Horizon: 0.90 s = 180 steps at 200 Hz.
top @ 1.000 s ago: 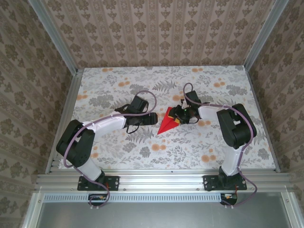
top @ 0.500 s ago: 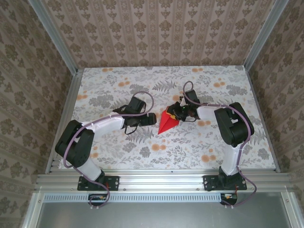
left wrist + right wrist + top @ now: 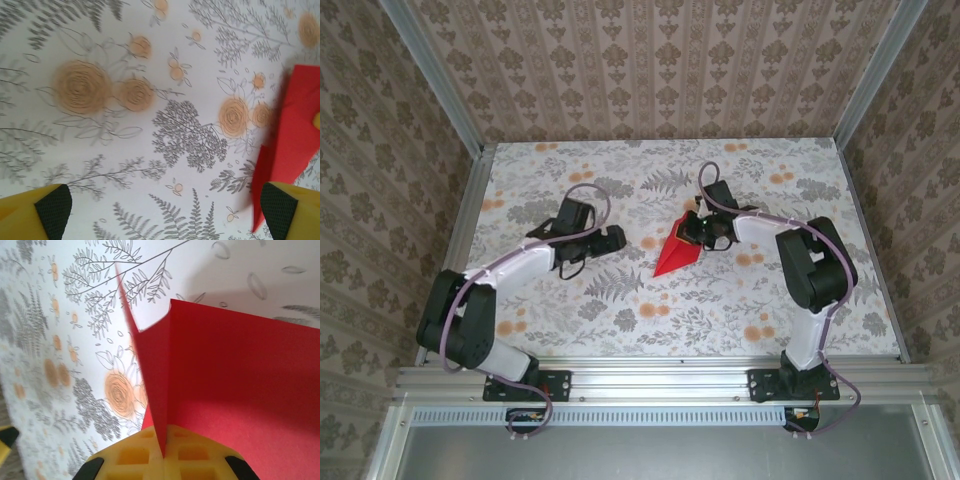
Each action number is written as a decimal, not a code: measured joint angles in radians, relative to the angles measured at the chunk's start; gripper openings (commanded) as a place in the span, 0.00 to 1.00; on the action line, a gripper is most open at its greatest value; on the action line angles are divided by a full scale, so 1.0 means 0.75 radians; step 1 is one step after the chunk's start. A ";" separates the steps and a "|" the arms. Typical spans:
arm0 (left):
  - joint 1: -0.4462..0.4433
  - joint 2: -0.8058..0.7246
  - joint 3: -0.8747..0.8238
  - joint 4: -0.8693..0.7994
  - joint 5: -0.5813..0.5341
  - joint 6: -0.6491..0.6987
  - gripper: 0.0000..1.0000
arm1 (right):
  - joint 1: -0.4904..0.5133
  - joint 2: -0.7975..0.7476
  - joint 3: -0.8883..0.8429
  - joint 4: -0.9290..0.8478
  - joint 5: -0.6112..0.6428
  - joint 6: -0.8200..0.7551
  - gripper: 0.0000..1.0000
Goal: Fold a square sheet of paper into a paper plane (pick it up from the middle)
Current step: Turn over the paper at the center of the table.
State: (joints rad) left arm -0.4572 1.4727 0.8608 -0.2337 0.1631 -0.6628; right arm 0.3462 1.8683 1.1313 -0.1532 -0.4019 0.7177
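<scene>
The right gripper (image 3: 697,232) has closed over the last second and now pinches the paper plane (image 3: 674,254) at its wide rear end. In its wrist view the upright centre fold (image 3: 150,385) runs down between the yellow fingers (image 3: 130,457), and a red wing spreads flat to one side. The left gripper (image 3: 612,238) has opened its jaws to full spread and drawn back to the left. It now stands well apart from the red dart, where a second ago it was just beside the nose. Its wrist view shows the two dark pads (image 3: 54,207) far apart with only flowered cloth between them, and the plane at the right edge of the frame.

I read this as a handover: the paper is now held by one arm alone. Its narrow pointed shape suggests the folding is nearly done, with perhaps a last crease or the setting down still to come (whether the nose rests on the table or hangs just above it I cannot tell).

Around them is the flowered table (image 3: 760,300), enclosed by papered walls (image 3: 650,70), with an aluminium rail (image 3: 660,375) along the near edge. Little stands in the way. The right gripper is the nearest thing to the nose, and the right arm's cable loop (image 3: 704,178) arches just behind its wrist
</scene>
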 measured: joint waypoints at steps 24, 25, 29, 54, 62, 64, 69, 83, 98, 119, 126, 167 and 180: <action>0.112 -0.027 -0.006 -0.008 0.032 0.006 1.00 | 0.017 -0.085 0.086 -0.211 0.140 -0.164 0.00; 0.115 -0.027 -0.006 -0.008 0.032 0.006 1.00 | 0.018 -0.087 0.089 -0.218 0.145 -0.169 0.00; 0.135 -0.030 -0.006 -0.009 0.036 0.007 1.00 | 0.026 -0.100 0.109 -0.260 0.178 -0.199 0.00; 0.237 -0.036 -0.006 -0.015 0.065 0.007 1.00 | 0.093 -0.127 0.237 -0.459 0.374 -0.345 0.00; 0.265 -0.036 -0.006 -0.023 0.073 0.007 1.00 | 0.124 -0.123 0.281 -0.526 0.455 -0.387 0.00; 0.273 -0.036 -0.006 -0.024 0.074 0.007 1.00 | 0.128 -0.122 0.289 -0.536 0.465 -0.393 0.00; 0.289 -0.036 -0.006 -0.031 0.079 0.007 1.00 | 0.149 -0.115 0.317 -0.580 0.517 -0.412 0.00; 0.330 -0.036 -0.006 -0.043 0.086 0.007 1.00 | 0.201 -0.085 0.396 -0.679 0.657 -0.454 0.01; 0.370 -0.038 -0.006 -0.063 0.096 0.007 1.00 | 0.253 -0.031 0.474 -0.762 0.801 -0.485 0.01; 0.414 -0.056 -0.009 -0.096 0.104 0.007 1.00 | 0.315 0.069 0.565 -0.857 0.976 -0.513 0.01; 0.426 -0.068 -0.011 -0.106 0.106 0.007 1.00 | 0.333 0.104 0.594 -0.885 1.024 -0.521 0.01; 0.486 -0.143 -0.012 -0.173 0.107 0.016 1.00 | 0.448 0.380 0.840 -1.050 1.330 -0.534 0.03; 0.491 -0.154 -0.012 -0.189 0.110 0.016 1.00 | 0.478 0.471 0.924 -1.096 1.408 -0.528 0.04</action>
State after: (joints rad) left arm -0.0887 1.3571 0.8516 -0.3756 0.2455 -0.6510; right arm 0.7044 2.2215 1.8244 -0.9752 0.6544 0.3218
